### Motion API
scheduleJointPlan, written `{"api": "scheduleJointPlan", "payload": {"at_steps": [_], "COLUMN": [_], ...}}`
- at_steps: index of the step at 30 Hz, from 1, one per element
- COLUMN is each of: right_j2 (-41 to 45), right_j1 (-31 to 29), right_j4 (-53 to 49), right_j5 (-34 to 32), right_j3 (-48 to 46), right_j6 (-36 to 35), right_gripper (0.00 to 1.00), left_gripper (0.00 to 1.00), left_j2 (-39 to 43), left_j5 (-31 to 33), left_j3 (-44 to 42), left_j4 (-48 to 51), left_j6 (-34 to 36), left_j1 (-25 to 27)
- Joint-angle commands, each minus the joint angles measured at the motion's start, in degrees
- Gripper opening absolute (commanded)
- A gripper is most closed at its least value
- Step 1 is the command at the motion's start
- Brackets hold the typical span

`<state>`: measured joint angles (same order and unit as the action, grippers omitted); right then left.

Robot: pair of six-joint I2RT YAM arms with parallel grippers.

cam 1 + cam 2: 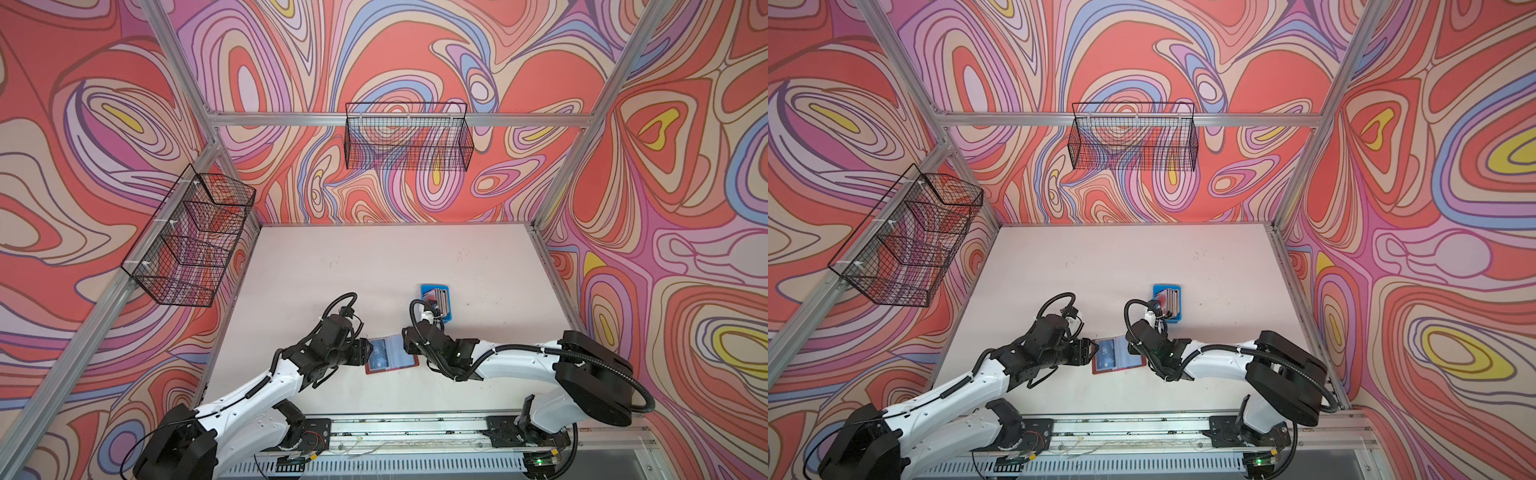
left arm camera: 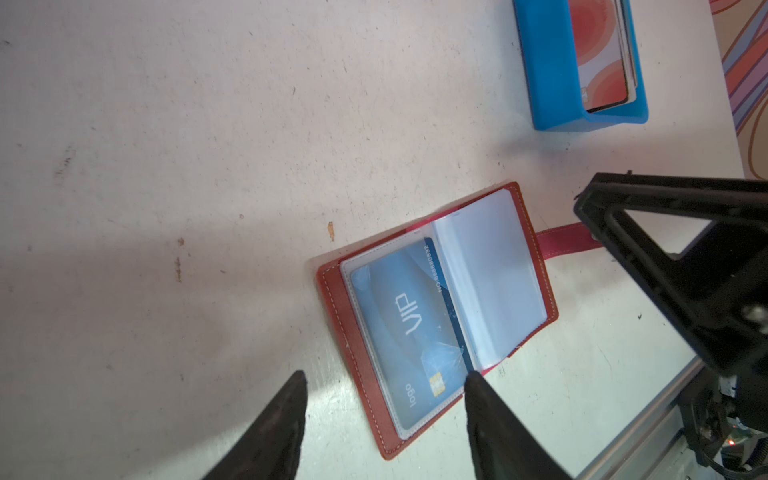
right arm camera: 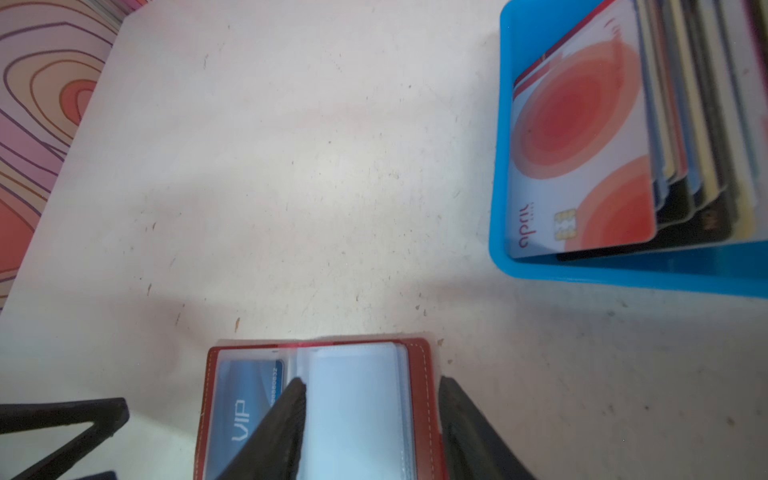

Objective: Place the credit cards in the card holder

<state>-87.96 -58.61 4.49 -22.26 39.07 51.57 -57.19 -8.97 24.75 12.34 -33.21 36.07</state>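
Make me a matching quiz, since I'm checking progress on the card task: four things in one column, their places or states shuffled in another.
Things:
1. blue VIP card
2. red-circle card
3. card holder
4. blue tray

States:
a. lying open on the table
b. holding a stack of cards
c. inside a clear sleeve
d. at the front of the tray's stack

Pairs: 1-c, 2-d, 3-a, 4-b

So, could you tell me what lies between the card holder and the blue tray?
Only bare table separates card holder and blue tray, as the right wrist view shows.
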Motion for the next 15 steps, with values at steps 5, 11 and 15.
{"api": "scheduleJointPlan", "payload": {"at_steps": [5, 11, 15], "right_j2": [-2.63, -2.81, -4.44], "right_j1": [-0.62, -0.55, -0.60], "right_j4": [1.63, 3.63, 3.62], "right_j5": [2.62, 2.77, 3.93], "right_j3": [1.73, -0.31, 0.17], "right_j6": [1.96, 3.39, 2.79], "right_gripper": [0.53, 0.54, 0.54], "left_gripper": [0.63, 0.63, 0.63], "left_j2": [-0.53, -3.26, -4.56], "left_j5": [-1.42, -3.30, -3.88], "left_j3": [0.91, 1.75, 2.55], "left_j4": [0.59, 0.21, 0.41], "left_j6": [0.47, 0.51, 0.51], "left_j1": [0.31, 0.31, 0.31]}}
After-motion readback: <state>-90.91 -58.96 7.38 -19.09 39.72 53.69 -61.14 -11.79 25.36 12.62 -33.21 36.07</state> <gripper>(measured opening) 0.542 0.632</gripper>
